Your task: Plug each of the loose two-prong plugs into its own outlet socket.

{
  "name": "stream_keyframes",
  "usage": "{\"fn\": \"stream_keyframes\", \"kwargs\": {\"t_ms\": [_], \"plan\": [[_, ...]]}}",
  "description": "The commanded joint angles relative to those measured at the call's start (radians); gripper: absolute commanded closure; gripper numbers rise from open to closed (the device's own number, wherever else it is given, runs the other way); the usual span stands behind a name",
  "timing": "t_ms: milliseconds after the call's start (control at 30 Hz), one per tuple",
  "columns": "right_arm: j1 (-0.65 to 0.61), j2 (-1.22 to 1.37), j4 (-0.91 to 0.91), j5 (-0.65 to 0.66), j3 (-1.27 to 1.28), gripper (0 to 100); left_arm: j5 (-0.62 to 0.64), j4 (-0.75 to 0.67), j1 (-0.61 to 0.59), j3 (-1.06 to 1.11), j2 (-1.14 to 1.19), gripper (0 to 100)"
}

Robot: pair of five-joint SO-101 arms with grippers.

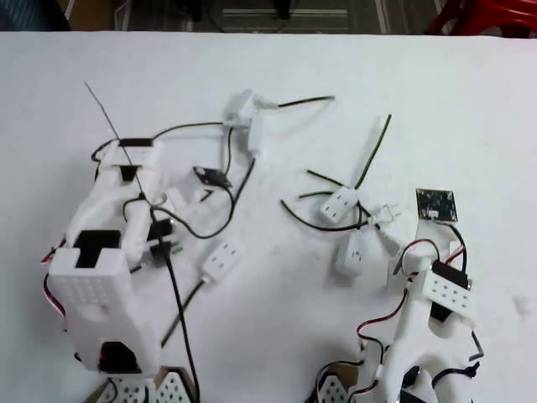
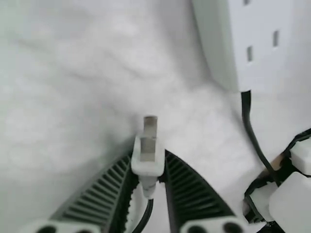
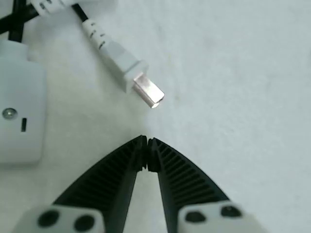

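Two arms at a white table (image 1: 277,59), strewn with outlet sockets (image 1: 222,259) and thin black cables (image 1: 180,294). Seen from above: left arm (image 1: 101,277) bulky on one side, right arm (image 1: 432,311) slimmer on the other, small circuit board (image 1: 436,204) just past it.

Down a size. Left gripper (image 2: 148,162) clamped on the held plug (image 2: 146,150), pads pressing the flat sides of its white body, prongs (image 2: 150,124) pointing forward and clear of the pads, cable trailing back between the fingers. Near it, off to one side, a slotted socket (image 2: 257,39), slots showing, not yet lined up with the prongs. Right gripper (image 3: 146,143) pinched together on nothing, tips just short of the loose plug (image 3: 127,65) lying flat on the table, bright blade (image 3: 149,92) pointing roughly toward the gripper, another socket block (image 3: 19,107) close beside.

Handling, as a judgement: probably very light, hard and smooth, so likely to pivot or slip under a shallow pinch. Best taken across the broad flats of the moulded body, right behind the blades, never on the ribbed strain relief or the springy cable, liable to tug the plug off line. Worth expecting the unanchored sockets to skid when pushed; brace with the free arm.
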Motion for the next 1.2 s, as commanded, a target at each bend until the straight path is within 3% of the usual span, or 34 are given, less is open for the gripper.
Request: {"fn": "stream_keyframes", "kwargs": {"t_ms": [0, 200, 367, 633, 900, 1167], "plan": [[-0.001, -0.001, -0.01, 0.005, -0.003, 97.4, 0.011, -0.006, -0.002, -0.017, -0.004, 98], [-0.002, -0.001, -0.012, 0.005, -0.003, 97.4, 0.074, -0.009, 0.015, -0.018, -0.016, 98], [-0.002, -0.001, -0.013, 0.005, -0.003, 97.4, 0.161, -0.009, 0.064, -0.014, -0.159, 98], [-0.002, -0.001, -0.013, 0.005, -0.003, 97.4, 0.44, -0.051, 0.17, -0.006, -0.516, 98], [-0.004, -0.001, -0.013, 0.005, -0.003, 97.4, 0.694, -0.316, 0.262, 0.284, -0.766, 98], [-0.004, -0.001, -0.013, 0.003, -0.003, 97.4, 0.862, -0.677, 0.374, 0.66, -1.29, 98]]}}
